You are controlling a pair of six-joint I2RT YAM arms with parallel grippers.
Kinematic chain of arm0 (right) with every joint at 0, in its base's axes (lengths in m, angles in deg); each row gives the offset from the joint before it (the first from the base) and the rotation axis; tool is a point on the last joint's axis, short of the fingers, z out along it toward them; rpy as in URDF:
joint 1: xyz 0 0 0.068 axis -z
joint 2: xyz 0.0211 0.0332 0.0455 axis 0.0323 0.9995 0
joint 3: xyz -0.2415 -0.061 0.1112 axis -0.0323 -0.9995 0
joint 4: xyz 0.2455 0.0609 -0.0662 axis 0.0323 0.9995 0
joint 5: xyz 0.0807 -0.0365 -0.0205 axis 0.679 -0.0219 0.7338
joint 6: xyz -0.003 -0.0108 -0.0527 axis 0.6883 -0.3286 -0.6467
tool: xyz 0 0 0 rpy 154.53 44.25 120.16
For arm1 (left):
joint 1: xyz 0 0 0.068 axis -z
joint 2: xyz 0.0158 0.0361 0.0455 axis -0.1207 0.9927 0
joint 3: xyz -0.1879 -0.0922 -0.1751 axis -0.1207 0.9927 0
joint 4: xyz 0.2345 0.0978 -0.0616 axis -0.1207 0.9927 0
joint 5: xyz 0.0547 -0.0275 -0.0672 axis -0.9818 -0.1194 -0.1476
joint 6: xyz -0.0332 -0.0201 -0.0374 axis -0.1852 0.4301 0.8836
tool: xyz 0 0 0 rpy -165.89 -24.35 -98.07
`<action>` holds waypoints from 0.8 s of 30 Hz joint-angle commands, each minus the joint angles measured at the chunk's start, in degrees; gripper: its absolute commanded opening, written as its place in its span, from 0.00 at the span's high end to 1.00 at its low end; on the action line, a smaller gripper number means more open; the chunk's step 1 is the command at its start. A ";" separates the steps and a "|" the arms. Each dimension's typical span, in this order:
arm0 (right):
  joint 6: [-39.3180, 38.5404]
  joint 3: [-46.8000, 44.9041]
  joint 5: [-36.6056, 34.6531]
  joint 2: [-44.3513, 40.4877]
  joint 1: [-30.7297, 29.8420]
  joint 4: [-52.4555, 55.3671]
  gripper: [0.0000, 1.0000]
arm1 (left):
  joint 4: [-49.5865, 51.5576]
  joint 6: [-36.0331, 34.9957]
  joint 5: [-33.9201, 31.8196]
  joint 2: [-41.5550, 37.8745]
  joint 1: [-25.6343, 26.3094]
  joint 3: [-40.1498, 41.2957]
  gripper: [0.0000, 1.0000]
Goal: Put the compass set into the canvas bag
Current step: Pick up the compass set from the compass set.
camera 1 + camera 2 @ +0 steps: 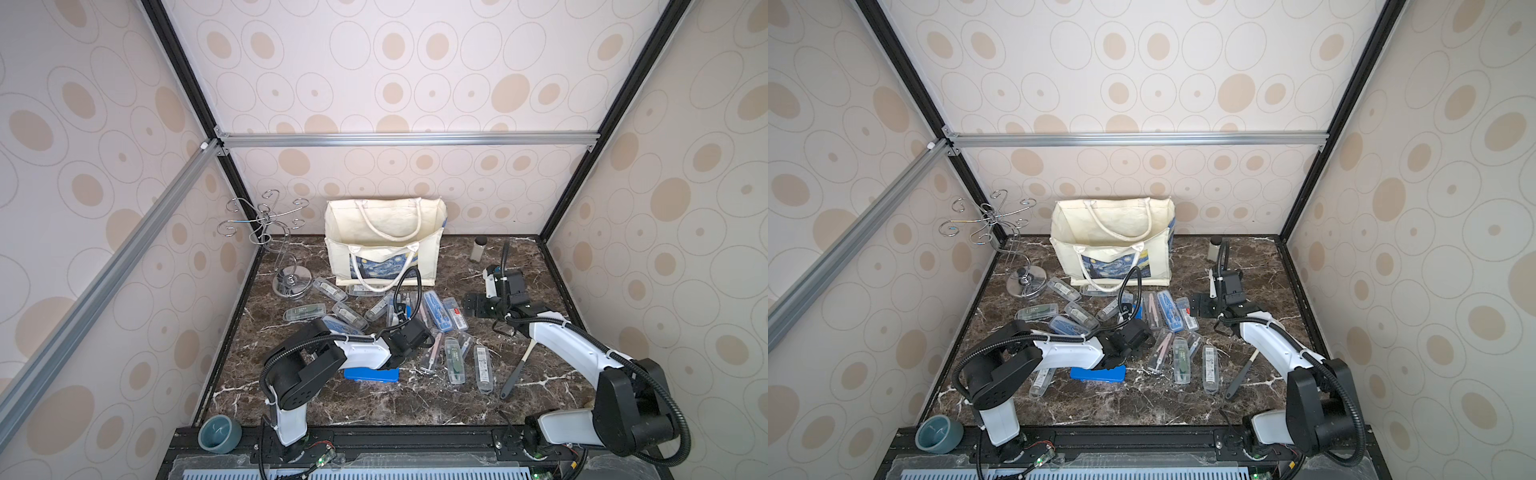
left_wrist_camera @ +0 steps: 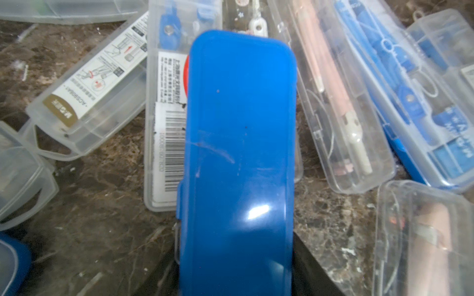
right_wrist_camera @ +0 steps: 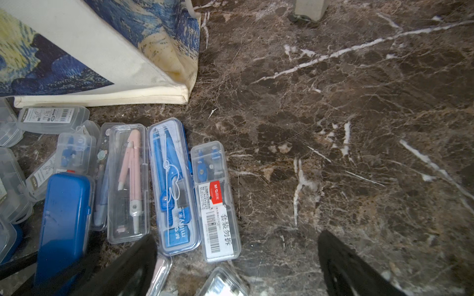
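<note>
An opaque blue compass set case (image 2: 238, 153) sits between the jaws of my left gripper (image 2: 236, 256), which is shut on its near end. It lies just over the clear cases, left of a pink compass case (image 3: 129, 179) in the right wrist view, where the blue case (image 3: 64, 225) also shows. In both top views my left gripper (image 1: 402, 318) covers most of it. The canvas bag (image 1: 382, 232) stands open and upright at the back, its print (image 3: 38, 64) facing the front. My right gripper (image 1: 478, 307) hovers open and holds nothing, right of the pile (image 3: 237, 237).
Several clear compass cases (image 1: 453, 357) are scattered across the marble table (image 1: 540, 270). A second blue case (image 1: 371, 375) lies under my left forearm. A wire stand (image 1: 286, 257) is at the back left, a grey bottle (image 1: 478, 248) at the back right, a black-handled tool (image 1: 515, 374) at the right and a grey bowl (image 1: 219, 433) at the front left.
</note>
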 commanded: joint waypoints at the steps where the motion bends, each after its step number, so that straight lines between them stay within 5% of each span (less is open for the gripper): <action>1: -0.09 -0.67 2.68 0.91 -0.35 -1.05 0.00 | -2.15 -0.95 -0.70 -1.74 0.57 1.95 0.47; 16: 3.58 -2.26 24.79 7.21 -1.32 -13.17 0.01 | -31.47 -13.36 4.93 -8.99 0.57 16.55 0.47; 24: 5.87 -0.07 29.50 12.84 -6.48 -18.22 0.18 | -42.59 -17.04 12.58 -9.85 0.57 19.36 0.47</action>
